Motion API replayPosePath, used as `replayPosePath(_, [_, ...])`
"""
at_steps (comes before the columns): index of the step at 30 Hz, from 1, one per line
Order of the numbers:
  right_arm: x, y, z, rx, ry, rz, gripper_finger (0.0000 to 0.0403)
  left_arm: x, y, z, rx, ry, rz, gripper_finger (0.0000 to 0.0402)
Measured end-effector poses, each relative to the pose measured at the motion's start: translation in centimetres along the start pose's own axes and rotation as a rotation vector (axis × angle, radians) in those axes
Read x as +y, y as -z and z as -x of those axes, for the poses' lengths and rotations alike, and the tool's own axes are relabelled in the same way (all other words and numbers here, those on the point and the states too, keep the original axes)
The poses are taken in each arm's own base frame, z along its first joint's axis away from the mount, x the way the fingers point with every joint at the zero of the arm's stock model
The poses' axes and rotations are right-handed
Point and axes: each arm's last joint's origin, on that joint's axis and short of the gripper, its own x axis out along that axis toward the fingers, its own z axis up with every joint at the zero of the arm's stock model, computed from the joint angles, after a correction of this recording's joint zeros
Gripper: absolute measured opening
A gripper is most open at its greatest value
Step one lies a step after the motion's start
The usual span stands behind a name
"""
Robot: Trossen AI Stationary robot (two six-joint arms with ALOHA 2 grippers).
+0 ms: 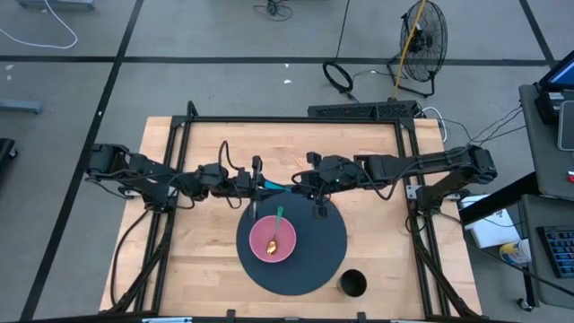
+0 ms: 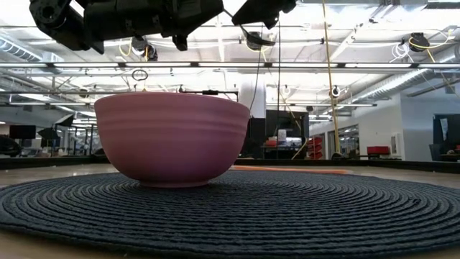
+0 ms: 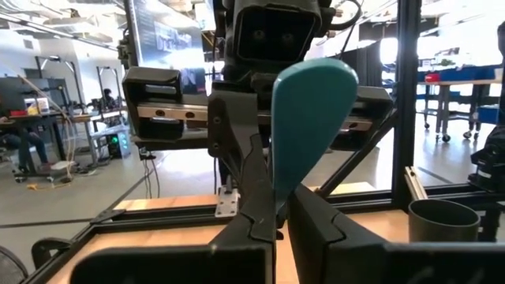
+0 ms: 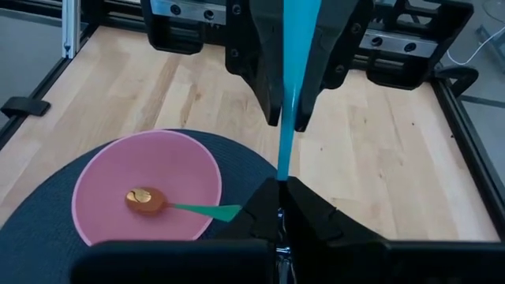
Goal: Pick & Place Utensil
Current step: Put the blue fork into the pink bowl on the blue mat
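A teal utensil (image 1: 276, 187) hangs in the air between my two grippers, above the far edge of the dark round mat (image 1: 316, 260). My left gripper (image 1: 260, 184) comes from the table's left and my right gripper (image 1: 297, 186) from its right; both are shut on the utensil. Its broad rounded end (image 3: 312, 106) shows in the left wrist view and its thin shaft (image 4: 284, 150) in the right wrist view. A pink bowl (image 1: 256, 246) stands on the mat. A spoon (image 1: 277, 228) with a gold head (image 4: 144, 199) and a green handle lies inside it. My left gripper (image 3: 282, 225) pinches the teal utensil between its two fingers, level, from the table's left. The utensil (image 3: 282, 201) leaves the fingers and widens into the rounded end. It is lifted clear of the table. My right gripper (image 4: 282, 193) pinches the narrow end of the shaft (image 4: 282, 175) between its fingertips, slanting down, from the table's right and along the utensil. The shaft runs straight on to my left gripper's fingers (image 4: 272, 102). Nothing under it touches the mat.
A dark cup (image 1: 353, 283) stands on the bare wood at the mat's near right edge, also visible as a cup (image 3: 443, 219) in the left wrist view. A black frame (image 1: 296, 119) runs around the table's far and side edges. Bare wood lies left and right of the mat.
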Motion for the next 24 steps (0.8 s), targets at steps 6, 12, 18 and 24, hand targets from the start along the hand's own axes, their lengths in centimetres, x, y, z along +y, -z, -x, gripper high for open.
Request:
replayPosePath(6, [0.0, 0.01, -0.01, 0.0, 0.001, -0.019, 0.0012, -0.02, 0.05, 0.0, 0.005, 0.006, 0.017, 0.0015])
replayPosePath(12, [0.03, 0.06, -0.05, 0.003, -0.001, -0.017, 0.0039, -0.08, 0.21, 0.0, 0.021, 0.023, 0.025, 0.0012])
replayPosePath(18, [0.04, 0.11, -0.05, 0.009, 0.0, -0.016, 0.0063, -0.11, 0.32, 0.01, 0.032, 0.031, 0.026, 0.0012])
replayPosePath(24, [0.0, 0.33, -0.05, 0.031, 0.004, -0.013, 0.0107, -0.26, 0.45, 0.1, 0.058, 0.091, 0.071, 0.0012])
